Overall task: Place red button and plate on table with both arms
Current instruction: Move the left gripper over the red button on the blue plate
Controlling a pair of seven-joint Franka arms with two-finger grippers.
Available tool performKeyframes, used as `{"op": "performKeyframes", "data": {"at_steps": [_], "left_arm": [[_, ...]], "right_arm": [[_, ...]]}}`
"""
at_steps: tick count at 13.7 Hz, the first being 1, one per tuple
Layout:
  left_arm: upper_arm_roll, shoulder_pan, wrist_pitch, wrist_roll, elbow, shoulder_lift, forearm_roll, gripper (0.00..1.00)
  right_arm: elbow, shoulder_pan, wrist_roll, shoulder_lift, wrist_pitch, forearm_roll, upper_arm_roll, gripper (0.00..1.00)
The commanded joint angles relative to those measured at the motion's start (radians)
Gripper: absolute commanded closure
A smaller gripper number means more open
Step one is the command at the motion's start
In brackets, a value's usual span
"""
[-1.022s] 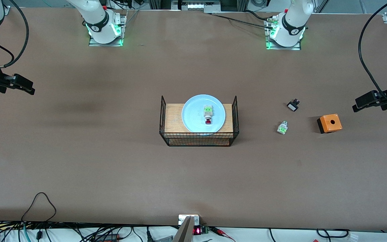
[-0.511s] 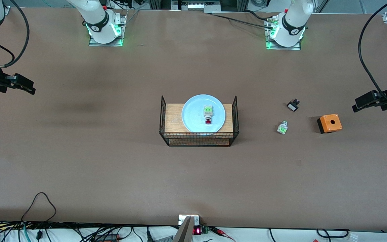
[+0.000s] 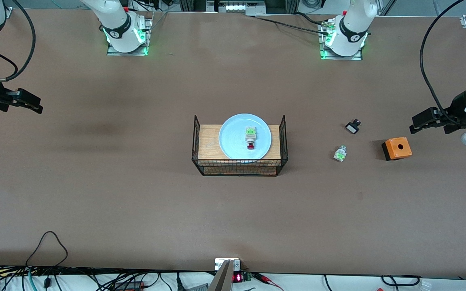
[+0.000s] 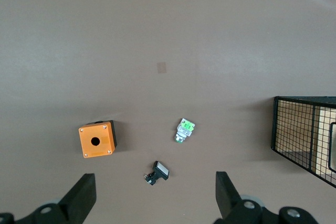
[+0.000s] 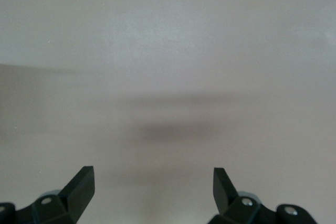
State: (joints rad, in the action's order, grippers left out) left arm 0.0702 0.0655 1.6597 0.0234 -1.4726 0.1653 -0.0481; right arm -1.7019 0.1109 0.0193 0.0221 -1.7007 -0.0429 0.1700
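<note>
The light-blue plate (image 3: 244,137) lies on the wooden top of a black wire basket stand (image 3: 239,161) mid-table. The red button (image 3: 250,137), white with a green top and a red tip, lies on the plate. My left gripper (image 3: 415,123) is open and empty in the air at the left arm's end, over bare table (image 3: 136,202) beside the orange box; in the left wrist view its jaws (image 4: 155,198) stand wide apart. My right gripper (image 3: 34,106) is open and empty over bare table at the right arm's end, jaws (image 5: 154,187) wide apart in its wrist view.
An orange box with a black hole (image 3: 397,148) (image 4: 96,139), a small clear-white part with green (image 3: 339,154) (image 4: 184,129) and a small black-and-white part (image 3: 352,127) (image 4: 157,172) lie toward the left arm's end. The stand's corner shows in the left wrist view (image 4: 304,132).
My left gripper has moved in from the table's end toward the orange box and the middle. The right arm has barely moved. Plate and button are unmoved.
</note>
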Motion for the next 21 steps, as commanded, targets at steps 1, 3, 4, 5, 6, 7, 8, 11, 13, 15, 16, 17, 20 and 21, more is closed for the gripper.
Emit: {"op": "performKeyframes", "data": {"at_steps": [1,3,4,5,6,7,8,11,13,15,16,17,20,21], "left_arm": [[0.049,-0.029,-0.009,0.010,0.023,0.010,0.007,0.00],[0.066,-0.062,-0.008,0.097,0.023,0.011,0.004,0.00],[0.068,-0.099,-0.008,0.143,0.023,0.014,0.004,0.00],[0.066,-0.133,-0.008,0.171,0.023,0.025,0.002,0.00],[0.068,-0.157,-0.008,0.174,0.023,0.026,0.005,0.00],[0.068,-0.199,-0.006,0.176,0.023,0.037,0.008,0.00],[0.066,-0.237,-0.006,0.177,0.025,0.046,0.008,0.00],[0.066,-0.323,-0.005,0.222,0.092,0.117,0.011,0.00],[0.066,-0.389,-0.005,0.262,0.133,0.160,0.055,0.00],[0.066,-0.462,-0.005,0.332,0.185,0.210,0.105,0.00],[0.066,-0.486,-0.005,0.348,0.222,0.247,0.106,0.00],[0.066,-0.499,-0.003,0.361,0.256,0.276,0.106,0.00],[0.060,-0.538,0.047,0.382,0.302,0.348,0.114,0.00],[0.059,-0.546,0.067,0.385,0.302,0.364,0.137,0.00]], "right_arm": [[0.004,0.001,-0.001,-0.007,0.010,0.001,-0.004,0.00],[0.004,0.001,-0.001,-0.007,0.007,0.001,-0.004,0.00],[0.004,0.001,-0.001,-0.007,0.007,0.001,-0.004,0.00],[0.004,0.001,-0.001,-0.007,0.007,0.001,-0.004,0.00],[0.004,0.001,-0.001,-0.007,0.007,0.000,-0.004,0.00],[0.005,0.001,-0.001,-0.005,0.007,0.000,-0.004,0.00],[0.004,0.001,-0.002,-0.007,0.007,0.001,-0.004,0.00],[0.004,0.000,-0.002,-0.007,0.007,0.001,-0.004,0.00],[0.005,0.000,-0.002,-0.005,0.006,0.001,-0.004,0.00],[0.004,0.000,-0.001,-0.005,0.006,0.001,-0.003,0.00],[0.005,0.000,-0.002,-0.005,0.006,0.001,-0.003,0.00],[0.004,0.000,-0.002,-0.005,0.006,0.000,-0.003,0.00],[0.004,-0.002,-0.001,-0.004,0.006,0.001,-0.003,0.00],[0.004,-0.002,-0.001,-0.004,0.004,0.000,-0.001,0.00]]}}
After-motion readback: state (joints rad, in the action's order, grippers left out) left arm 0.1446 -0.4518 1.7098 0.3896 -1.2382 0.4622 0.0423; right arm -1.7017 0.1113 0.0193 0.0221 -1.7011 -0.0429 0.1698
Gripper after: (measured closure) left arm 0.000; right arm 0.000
